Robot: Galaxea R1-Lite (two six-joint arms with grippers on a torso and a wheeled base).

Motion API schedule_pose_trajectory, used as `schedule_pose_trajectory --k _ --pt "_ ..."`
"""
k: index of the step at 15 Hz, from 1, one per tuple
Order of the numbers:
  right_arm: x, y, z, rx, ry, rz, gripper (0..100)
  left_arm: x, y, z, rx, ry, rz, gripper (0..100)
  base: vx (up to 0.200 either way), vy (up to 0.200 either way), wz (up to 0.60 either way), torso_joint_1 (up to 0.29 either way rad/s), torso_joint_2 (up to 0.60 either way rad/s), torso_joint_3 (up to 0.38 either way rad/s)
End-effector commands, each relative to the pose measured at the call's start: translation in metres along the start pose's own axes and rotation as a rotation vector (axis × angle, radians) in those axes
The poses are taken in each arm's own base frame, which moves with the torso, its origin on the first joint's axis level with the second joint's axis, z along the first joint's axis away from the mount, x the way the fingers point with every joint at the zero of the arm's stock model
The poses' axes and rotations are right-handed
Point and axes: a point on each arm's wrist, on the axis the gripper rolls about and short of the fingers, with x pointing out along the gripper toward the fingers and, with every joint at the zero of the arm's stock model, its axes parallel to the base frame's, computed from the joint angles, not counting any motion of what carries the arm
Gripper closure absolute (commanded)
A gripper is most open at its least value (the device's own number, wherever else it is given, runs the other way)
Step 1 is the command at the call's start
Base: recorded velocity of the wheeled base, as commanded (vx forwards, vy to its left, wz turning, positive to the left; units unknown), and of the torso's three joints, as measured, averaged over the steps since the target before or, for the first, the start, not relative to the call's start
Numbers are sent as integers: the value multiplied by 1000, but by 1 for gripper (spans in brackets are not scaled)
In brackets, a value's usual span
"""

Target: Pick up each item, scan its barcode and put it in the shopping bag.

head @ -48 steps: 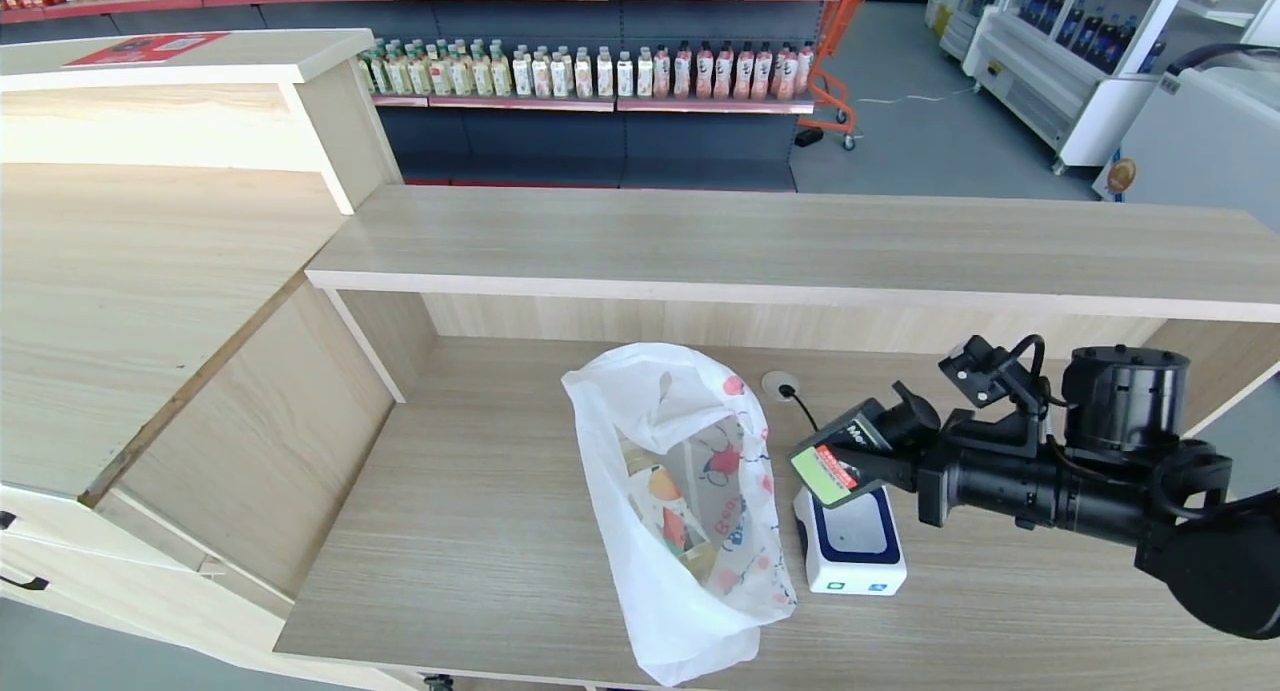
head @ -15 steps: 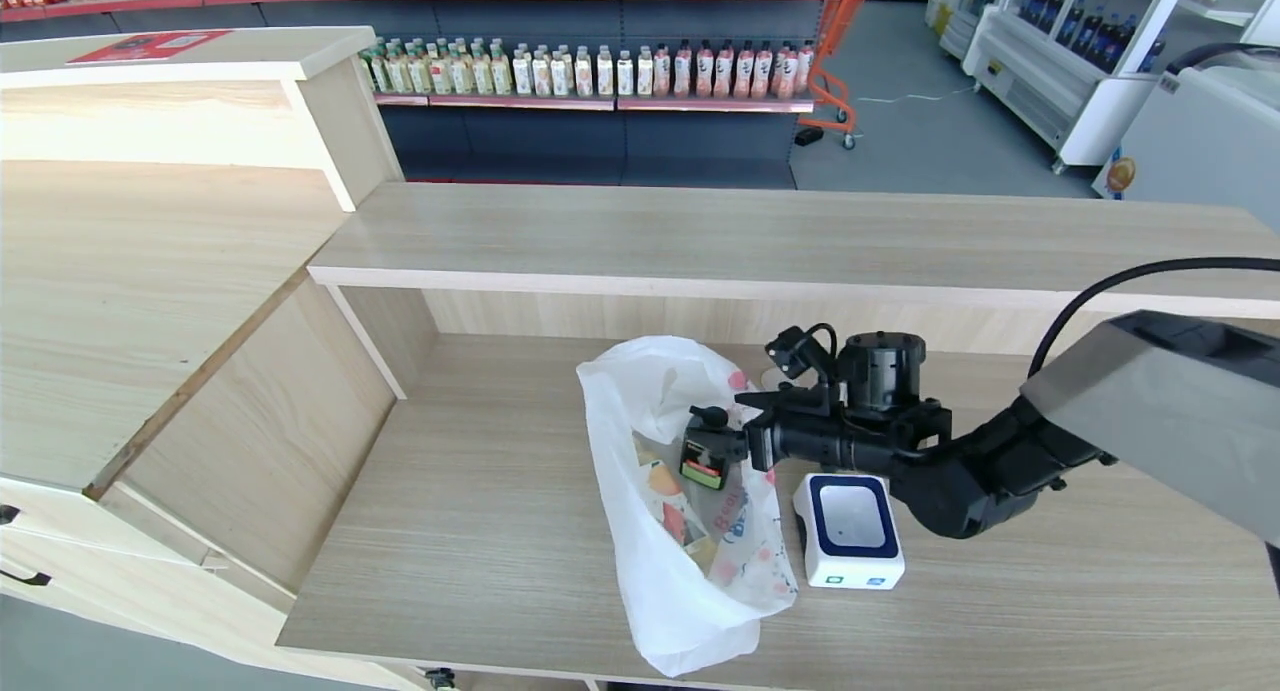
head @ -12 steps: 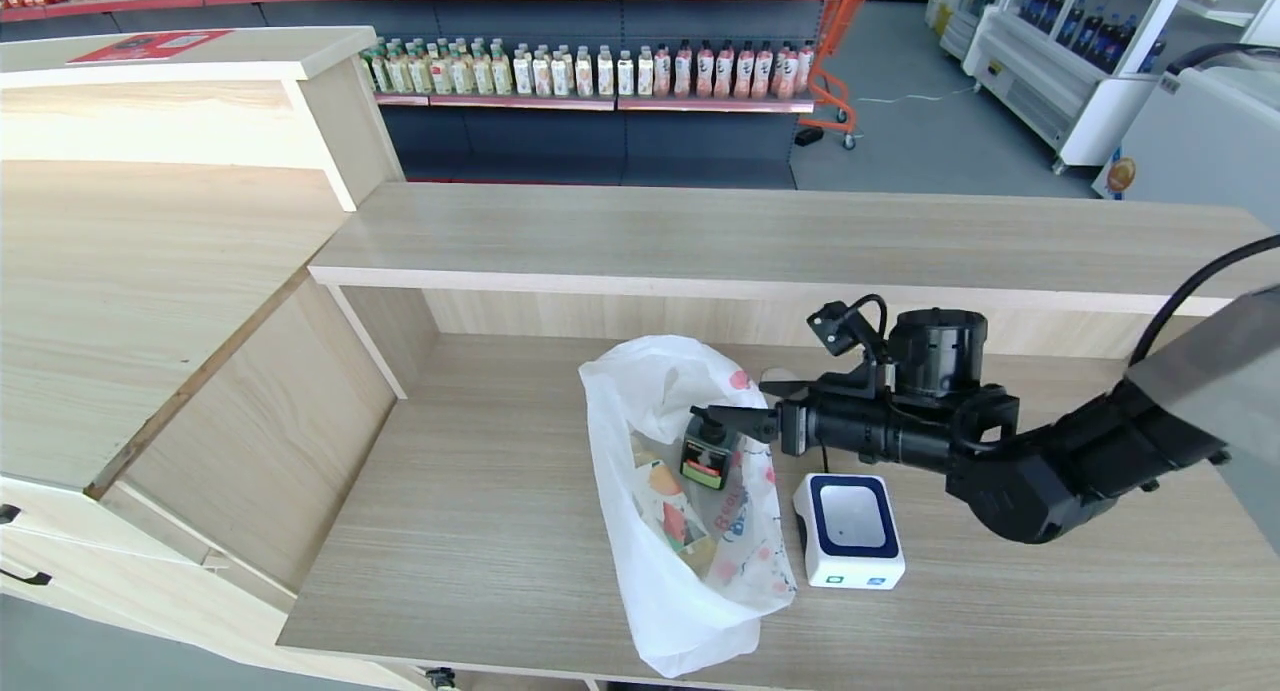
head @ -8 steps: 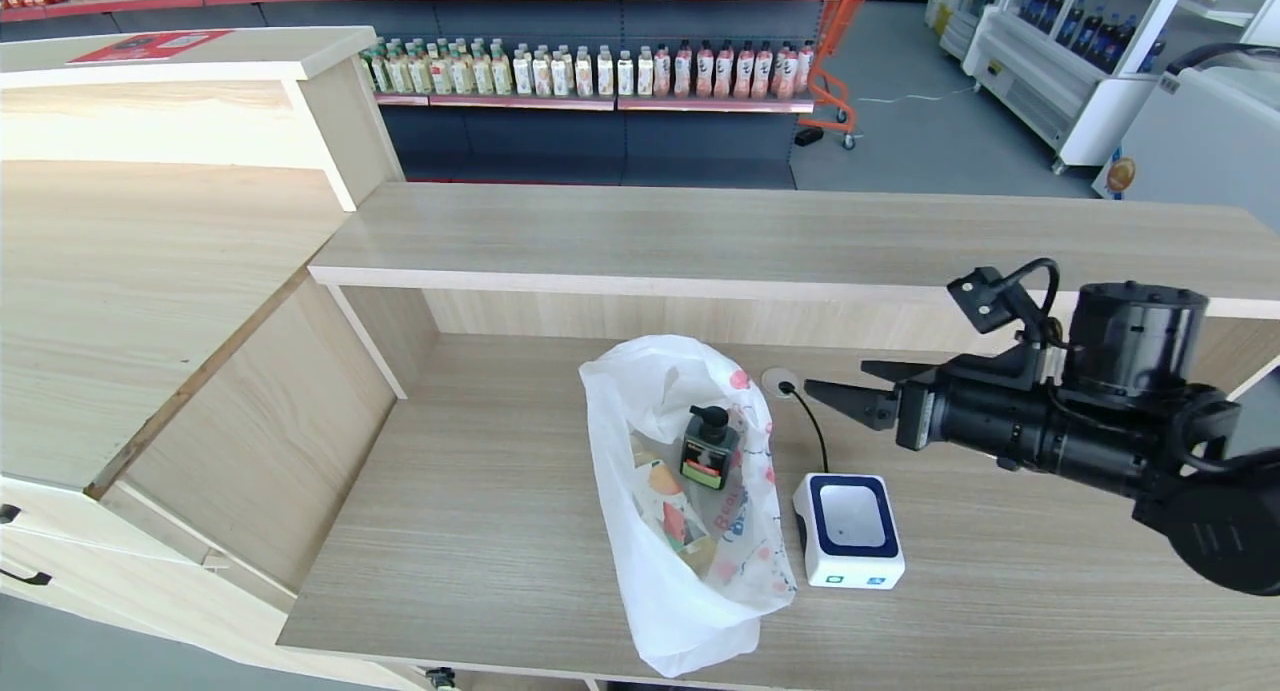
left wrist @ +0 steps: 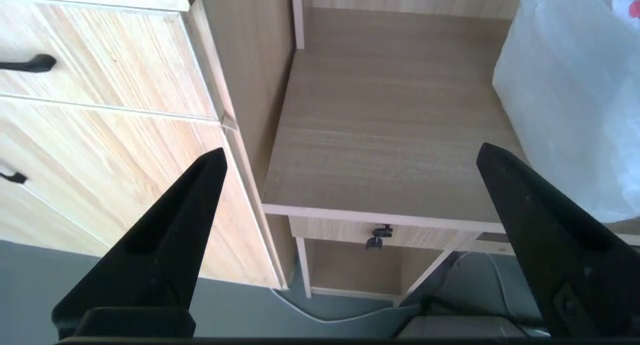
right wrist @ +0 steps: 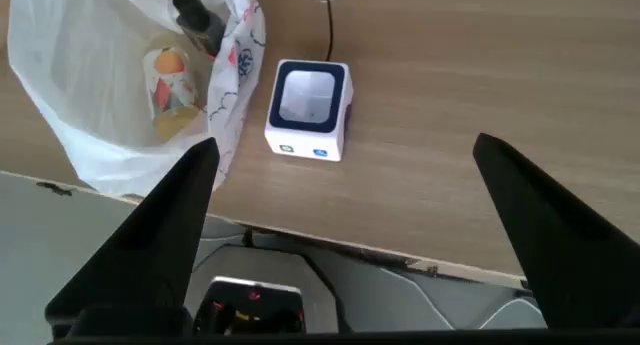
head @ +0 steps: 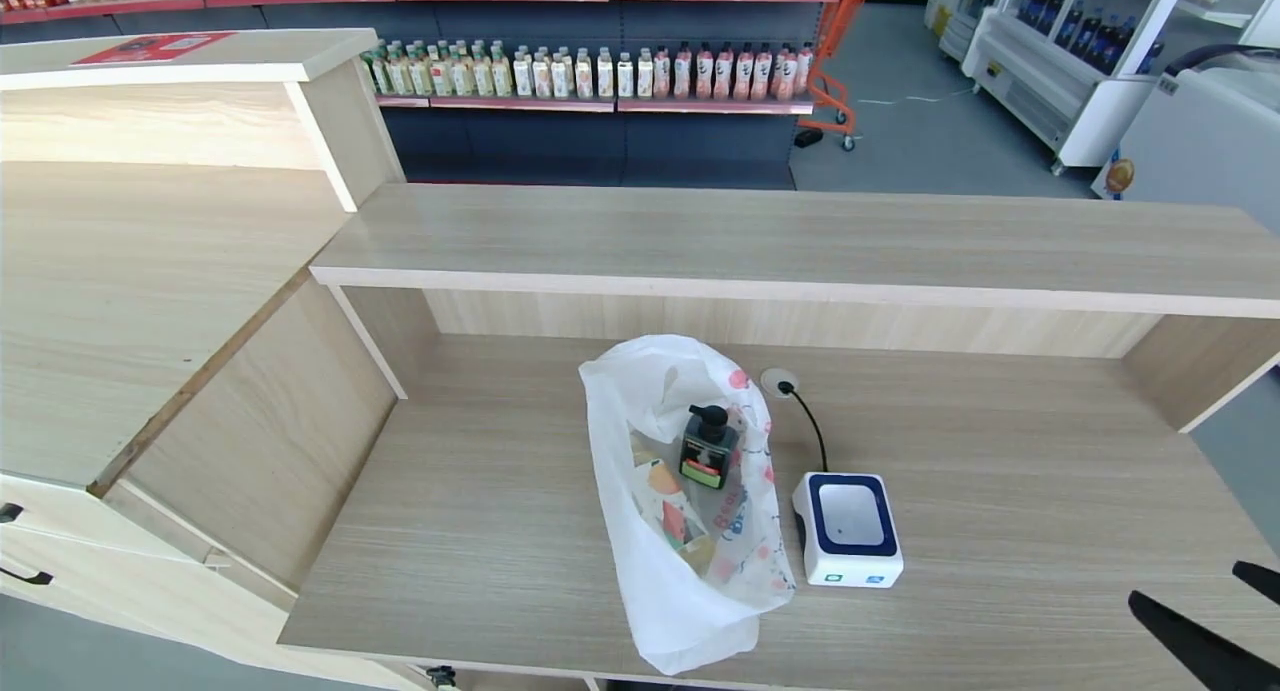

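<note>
A white plastic shopping bag [head: 650,591] stands open in the middle of the wooden counter [head: 1000,471]. Inside it, a dark pump bottle [head: 708,449] with a red and green label stands upright beside a colourful packet [head: 668,506]. A white and blue barcode scanner [head: 848,529] sits just right of the bag. My right gripper [head: 1215,611] is open and holds nothing, raised over the counter's front right corner, well away from the bag. Its wrist view looks down on the bag [right wrist: 90,95], bottle [right wrist: 200,20] and scanner [right wrist: 308,110]. My left gripper [left wrist: 350,245] is open above the counter's front left edge.
The scanner's black cable [head: 810,426] runs to a grommet behind the bag. A raised ledge [head: 800,236] borders the counter at the back, and a side wall [head: 250,441] closes its left. Drawers [left wrist: 100,115] stand left of the counter.
My right gripper carried the pump bottle from above the scanner to the bag, let it go inside, then drew back right and up over the counter's front corner.
</note>
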Motion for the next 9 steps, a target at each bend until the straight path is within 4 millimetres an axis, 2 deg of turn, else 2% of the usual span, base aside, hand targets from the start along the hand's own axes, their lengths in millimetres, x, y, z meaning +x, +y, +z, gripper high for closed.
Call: schedule_pose_trajectory --k 1,3,9 --pt "-62 6 -76 -6 -122 -182 0 0 0 0 0 0 1 0 0 0 0 0 0 0" --pt "-66 7 -77 -17 -183 -192 0 0 0 0 0 0 1 0 0 0 0 0 0 0" --pt "-66 7 -78 -12 -183 -193 0 0 0 0 0 0 1 0 0 0 0 0 0 0"
